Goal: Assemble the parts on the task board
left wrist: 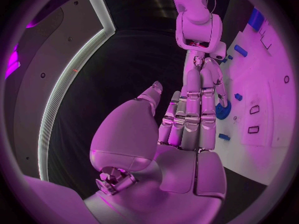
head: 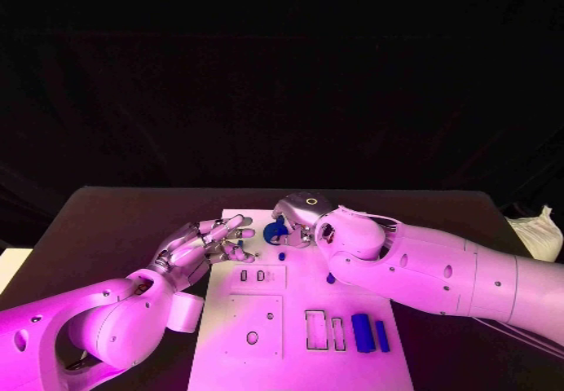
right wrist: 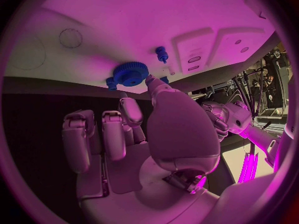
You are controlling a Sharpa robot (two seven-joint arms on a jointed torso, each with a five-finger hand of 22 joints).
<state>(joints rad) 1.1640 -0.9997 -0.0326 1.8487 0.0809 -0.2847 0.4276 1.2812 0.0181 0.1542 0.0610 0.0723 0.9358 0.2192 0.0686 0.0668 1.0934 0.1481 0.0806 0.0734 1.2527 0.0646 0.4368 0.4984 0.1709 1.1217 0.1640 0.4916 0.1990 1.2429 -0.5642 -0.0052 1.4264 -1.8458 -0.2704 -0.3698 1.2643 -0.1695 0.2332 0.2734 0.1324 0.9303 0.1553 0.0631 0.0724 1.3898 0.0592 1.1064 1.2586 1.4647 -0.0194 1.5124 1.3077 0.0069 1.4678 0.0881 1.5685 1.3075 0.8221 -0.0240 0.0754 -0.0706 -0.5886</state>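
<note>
The white task board (head: 294, 371) lies in the middle of the black table. A blue gear (head: 276, 232) sits near the board's far edge, between my two hands. My right hand (head: 302, 220) hovers just right of it, fingers half bent; in the right wrist view its thumb tip reaches to the rim of the gear (right wrist: 131, 73) without gripping it. My left hand (head: 212, 244) is at the board's left edge, fingers stretched toward the gear (left wrist: 222, 107), holding nothing. A small blue peg (head: 282, 256) stands nearer on the board. Two blue bars (head: 362, 332) lie side by side at the board's near right.
Rectangular slots (head: 317, 330) and a raised panel with holes (head: 253, 322) mark the board's near part. Another small blue piece (head: 330, 278) lies beside my right forearm. A pale object (head: 535, 232) sits at the table's right edge. Bare black table (head: 106, 236) stretches to the left.
</note>
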